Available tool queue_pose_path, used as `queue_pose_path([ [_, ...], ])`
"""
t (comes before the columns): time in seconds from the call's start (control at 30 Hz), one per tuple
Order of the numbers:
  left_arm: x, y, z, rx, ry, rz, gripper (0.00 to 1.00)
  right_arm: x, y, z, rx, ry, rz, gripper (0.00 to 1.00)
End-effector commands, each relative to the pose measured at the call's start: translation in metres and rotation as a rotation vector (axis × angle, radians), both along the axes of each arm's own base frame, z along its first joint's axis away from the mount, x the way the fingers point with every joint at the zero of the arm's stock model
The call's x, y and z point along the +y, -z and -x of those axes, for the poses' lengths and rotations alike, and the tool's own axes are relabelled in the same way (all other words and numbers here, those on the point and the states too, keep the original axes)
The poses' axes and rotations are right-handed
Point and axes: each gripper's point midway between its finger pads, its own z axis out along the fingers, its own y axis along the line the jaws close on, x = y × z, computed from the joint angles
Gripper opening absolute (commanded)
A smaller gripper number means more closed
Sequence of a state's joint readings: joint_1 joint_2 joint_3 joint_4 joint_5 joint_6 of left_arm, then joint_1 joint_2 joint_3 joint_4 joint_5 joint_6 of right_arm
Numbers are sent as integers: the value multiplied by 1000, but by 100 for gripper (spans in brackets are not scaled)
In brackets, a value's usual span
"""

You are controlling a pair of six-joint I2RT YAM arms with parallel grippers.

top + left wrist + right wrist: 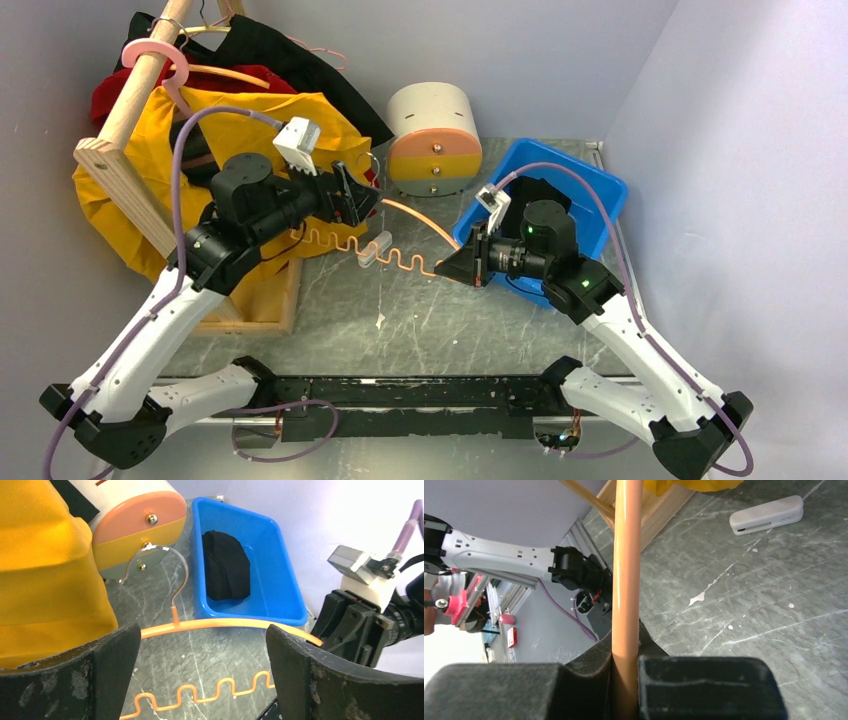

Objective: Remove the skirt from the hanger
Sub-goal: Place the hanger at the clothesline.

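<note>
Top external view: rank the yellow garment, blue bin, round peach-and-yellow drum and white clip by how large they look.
1. yellow garment, clearly the largest
2. blue bin, though partly covered
3. round drum
4. white clip, by far the smallest

The hanger (225,623) is orange, its lower bar a wavy zigzag. The bin (277,570) is bright blue and the garment (225,565) black. The cloth (200,130) is yellow, the wooden rack (105,165) pale tan. The table (430,330) is grey, veined white like marble. The drum (435,135) is cream, banded peach and yellow.
</note>
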State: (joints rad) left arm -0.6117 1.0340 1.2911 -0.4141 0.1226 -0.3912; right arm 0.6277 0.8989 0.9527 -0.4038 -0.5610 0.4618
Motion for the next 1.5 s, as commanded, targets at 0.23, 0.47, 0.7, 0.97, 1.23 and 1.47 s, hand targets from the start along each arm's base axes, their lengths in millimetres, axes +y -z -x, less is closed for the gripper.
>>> queue_pose_path([
  [0.23,1,-68,39,-116,113,121,99,-7,-6,12,-158,-87,14,0],
  [0.47,26,-127,69,-280,107,180,99,5,-21,21,-226,-197,-57,0],
  [0.7,64,-167,94,-434,15,224,99,10,-63,36,-341,-351,-97,0],
  [0.97,86,-197,126,-532,17,287,99,23,-113,26,-448,-373,-182,0],
  [1.23,108,-195,143,-581,-29,292,99,49,-158,3,-540,-377,-270,0],
  [1.47,93,-136,140,-474,42,186,99,92,-168,-16,-559,-407,-308,0],
])
